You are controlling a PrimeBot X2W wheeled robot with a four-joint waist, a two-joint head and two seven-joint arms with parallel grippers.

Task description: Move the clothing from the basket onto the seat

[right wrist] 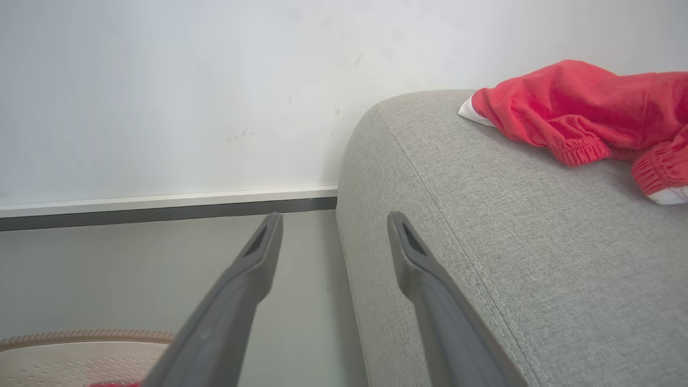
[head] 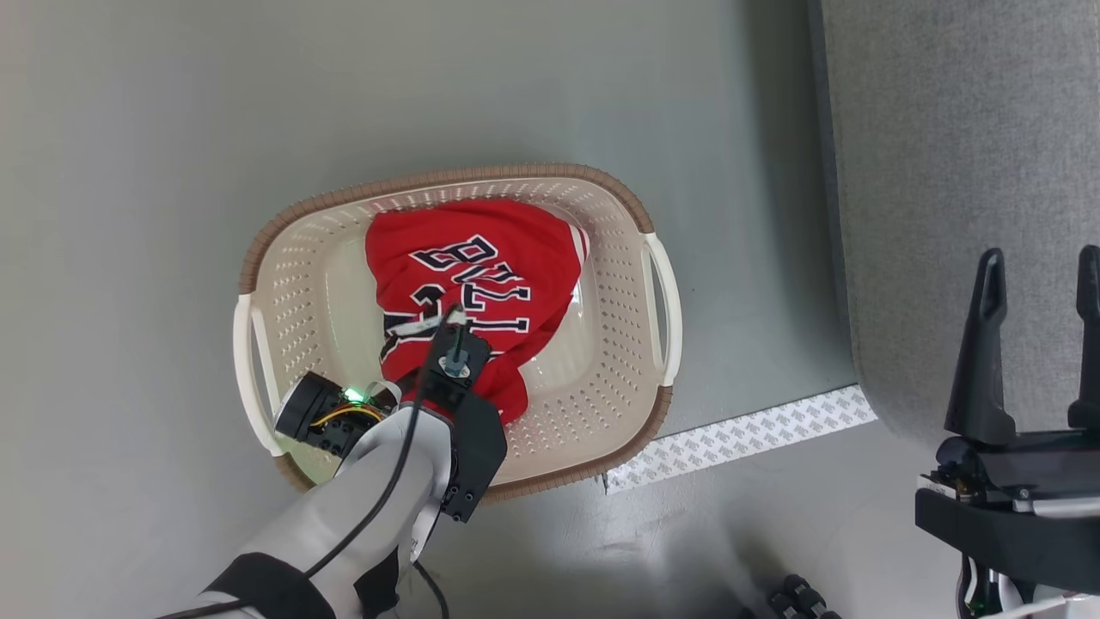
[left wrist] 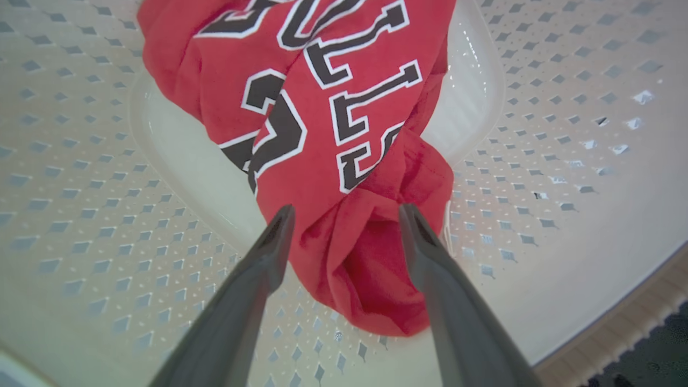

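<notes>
The left gripper (left wrist: 346, 215), jaws spread, is straddling the bright red lettered jersey (left wrist: 322, 134) lying in the cream perforated plastic basket (head: 447, 176), likely risking a thin, slipping pinch, while the right gripper (head: 1041, 258) is hovering open near the grey upholstered seat (head: 962, 129).

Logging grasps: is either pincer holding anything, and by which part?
Nothing is held. The left pincer stands open astride a bunched fold of the jersey in the basket; the right pincer is open and empty.

Red jersey (head: 481, 284) lies crumpled inside the cream basket (head: 620, 378), lettering up. Grey seat (head: 945, 172) stands near the basket, not touching.
</notes>
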